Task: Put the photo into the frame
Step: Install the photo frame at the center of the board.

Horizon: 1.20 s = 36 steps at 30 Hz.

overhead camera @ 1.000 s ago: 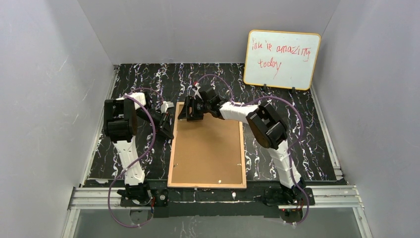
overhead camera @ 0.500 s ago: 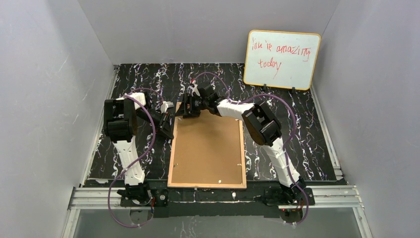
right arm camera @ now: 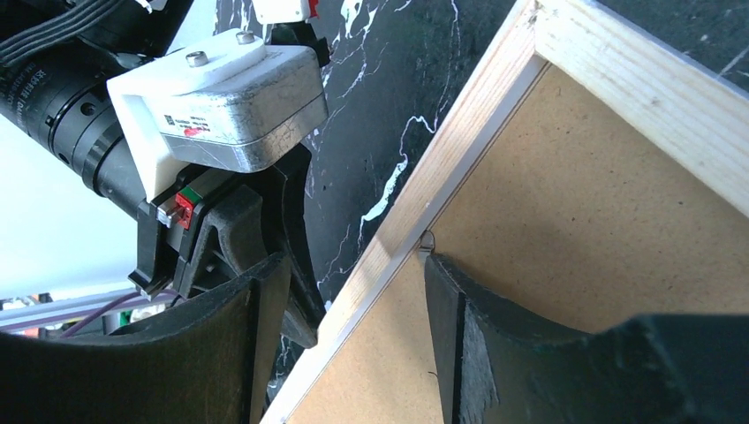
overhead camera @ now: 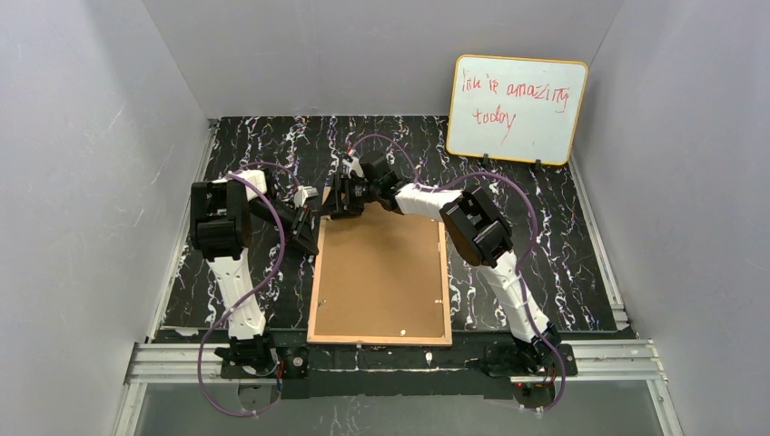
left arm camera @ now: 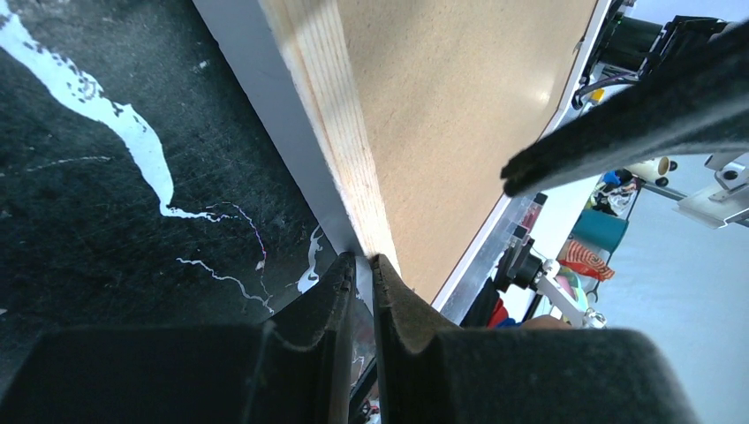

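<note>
The frame (overhead camera: pixel 314 272) lies face down on the table, tan wood back up, with the brown backing board (overhead camera: pixel 381 272) set inside it. The photo is hidden. My left gripper (overhead camera: pixel 310 240) is shut, its tips (left arm camera: pixel 362 259) pressed against the frame's left rail (left arm camera: pixel 327 115) near its middle. My right gripper (overhead camera: pixel 338 202) is open over the far-left corner and straddles the rail (right arm camera: pixel 442 168). One of its fingers (right arm camera: pixel 265 300) hangs outside the frame. The other finger (right arm camera: pixel 450 300) rests on the backing board (right arm camera: pixel 601 221) beside a small metal tab (right arm camera: pixel 427 238).
An orange-rimmed whiteboard (overhead camera: pixel 516 109) with red writing leans on the back wall at the far right. The black marbled table top (overhead camera: pixel 508 191) surrounds the frame. Grey walls close in on both sides. My left wrist (right arm camera: pixel 221 97) sits close beside the right gripper.
My right gripper has shifted left and farther back towards the frame's far-left corner, and its jaws have narrowed a little. The left arm and the frame have not moved.
</note>
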{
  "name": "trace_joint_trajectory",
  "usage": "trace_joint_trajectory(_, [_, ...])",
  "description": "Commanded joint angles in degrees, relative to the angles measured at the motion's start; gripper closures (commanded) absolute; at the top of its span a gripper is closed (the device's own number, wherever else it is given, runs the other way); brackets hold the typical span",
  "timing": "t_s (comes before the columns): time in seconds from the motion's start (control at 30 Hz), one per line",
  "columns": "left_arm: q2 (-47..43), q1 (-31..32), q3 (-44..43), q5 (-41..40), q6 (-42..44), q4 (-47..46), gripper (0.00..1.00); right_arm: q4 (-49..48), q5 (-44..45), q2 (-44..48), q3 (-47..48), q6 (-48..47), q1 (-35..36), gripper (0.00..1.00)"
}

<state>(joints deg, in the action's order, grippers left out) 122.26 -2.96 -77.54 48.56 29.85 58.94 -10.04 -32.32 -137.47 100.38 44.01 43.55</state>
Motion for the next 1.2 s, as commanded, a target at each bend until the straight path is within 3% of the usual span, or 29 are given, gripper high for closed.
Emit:
trace_joint_trajectory(0.0, [2.11, 0.93, 0.29, -1.71, 2.46, -4.98, 0.91, 0.47, -1.54, -2.83, 2.04, -0.06, 0.75, 0.34])
trace_joint_trajectory(0.37, [2.30, 0.91, 0.39, -1.91, 2.78, -4.80, 0.91, 0.95, -1.54, -3.12, 2.96, -0.02, 0.47, 0.34])
trace_joint_trajectory(0.7, [2.04, 0.85, 0.74, -2.33, 3.19, -4.71, 0.91, -0.10, 4.99, 4.97, -2.18, -0.74, -4.66, 0.34])
trace_joint_trajectory(1.17, [2.33, 0.87, 0.83, -2.33, 3.32, -4.80, 0.91, 11.23, 15.87, 7.66, -2.88, -8.39, -5.58, 0.35])
